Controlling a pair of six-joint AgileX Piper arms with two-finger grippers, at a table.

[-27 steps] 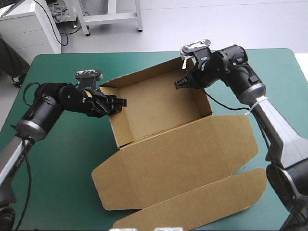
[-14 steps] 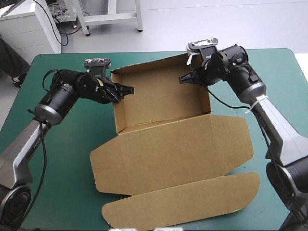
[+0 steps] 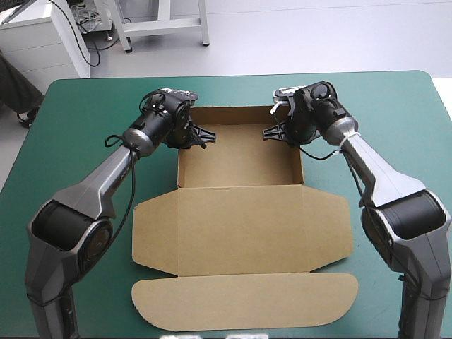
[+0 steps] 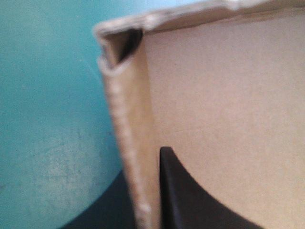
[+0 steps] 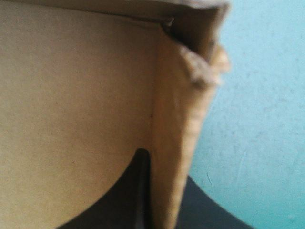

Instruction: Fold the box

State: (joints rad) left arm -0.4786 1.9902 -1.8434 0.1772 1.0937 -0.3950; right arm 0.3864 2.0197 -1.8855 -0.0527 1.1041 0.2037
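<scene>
Brown cardboard box (image 3: 240, 219) standing as an open tray at mid-table, toward the far edge, with the lid and its rounded flap lying flat toward the near edge. Pinched at the tray's far left corner by the left gripper (image 3: 203, 134), black fingers all but closed over the side wall, one inside, one outside. Likewise at the far right corner by the right gripper (image 3: 273, 132). Teal-green table cover (image 3: 395, 113) underneath, showing on every side.
</scene>
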